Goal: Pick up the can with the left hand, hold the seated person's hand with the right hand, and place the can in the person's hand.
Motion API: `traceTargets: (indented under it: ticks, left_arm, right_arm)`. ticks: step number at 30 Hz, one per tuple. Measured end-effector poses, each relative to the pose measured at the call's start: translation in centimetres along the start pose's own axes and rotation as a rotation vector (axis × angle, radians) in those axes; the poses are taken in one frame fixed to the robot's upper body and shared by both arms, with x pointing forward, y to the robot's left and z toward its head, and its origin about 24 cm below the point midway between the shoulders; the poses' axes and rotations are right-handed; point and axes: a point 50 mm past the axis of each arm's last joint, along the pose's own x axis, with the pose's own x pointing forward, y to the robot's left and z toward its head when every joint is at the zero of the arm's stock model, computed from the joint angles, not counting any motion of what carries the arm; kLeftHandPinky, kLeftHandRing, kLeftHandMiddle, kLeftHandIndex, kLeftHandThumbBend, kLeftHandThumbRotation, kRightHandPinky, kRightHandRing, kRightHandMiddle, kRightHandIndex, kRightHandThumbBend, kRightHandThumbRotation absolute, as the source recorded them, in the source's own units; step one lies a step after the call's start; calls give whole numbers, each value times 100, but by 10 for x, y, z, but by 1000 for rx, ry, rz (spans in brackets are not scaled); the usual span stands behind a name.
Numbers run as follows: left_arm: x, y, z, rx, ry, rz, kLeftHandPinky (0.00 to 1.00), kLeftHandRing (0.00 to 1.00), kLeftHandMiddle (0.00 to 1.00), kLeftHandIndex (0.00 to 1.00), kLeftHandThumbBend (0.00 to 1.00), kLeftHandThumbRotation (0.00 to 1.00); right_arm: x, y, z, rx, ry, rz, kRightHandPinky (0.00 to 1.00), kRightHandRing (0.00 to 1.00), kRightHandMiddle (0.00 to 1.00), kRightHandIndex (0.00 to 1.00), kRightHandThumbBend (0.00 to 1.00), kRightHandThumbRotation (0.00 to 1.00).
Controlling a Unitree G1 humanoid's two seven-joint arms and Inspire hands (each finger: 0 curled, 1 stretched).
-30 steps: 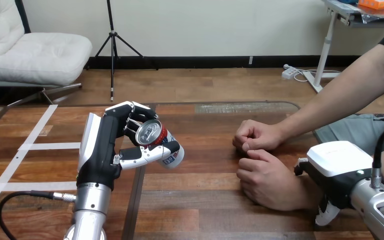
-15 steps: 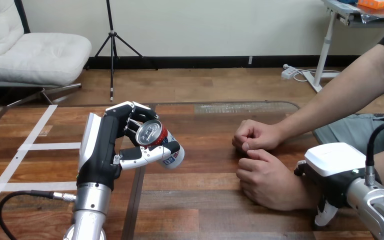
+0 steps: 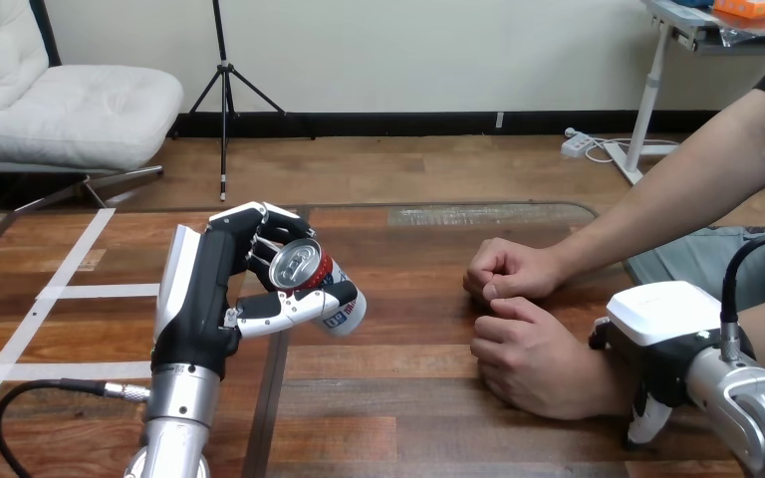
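1. The left hand (image 3: pixel 202 299) is clenched round the can (image 3: pixel 311 282), with fingers behind it and the thumb across its front.
2. The can is held tilted over the table (image 3: pixel 408 398), left of the table's middle.
3. The person's nearer hand (image 3: pixel 533 360) rests loosely closed on the table toward its right edge.
4. The person's farther hand (image 3: pixel 508 269) is a fist just behind the nearer one.
5. The right hand (image 3: pixel 671 315) sits against the nearer hand's wrist; I cannot tell whether it grips the wrist.
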Motion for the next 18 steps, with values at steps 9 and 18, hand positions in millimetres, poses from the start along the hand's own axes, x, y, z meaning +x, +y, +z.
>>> traceTargets:
  ticks: [9, 18]
  left_arm:
    - [0, 2, -1, 1, 3, 6, 29, 36, 44, 45, 67, 0]
    - [0, 4, -1, 3, 6, 16, 29, 36, 44, 46, 67, 0]
  right_arm:
    - [4, 0, -3, 1, 20, 0, 81, 83, 82, 80, 75, 1]
    - [6, 1, -4, 4, 27, -13, 74, 77, 78, 75, 72, 0]
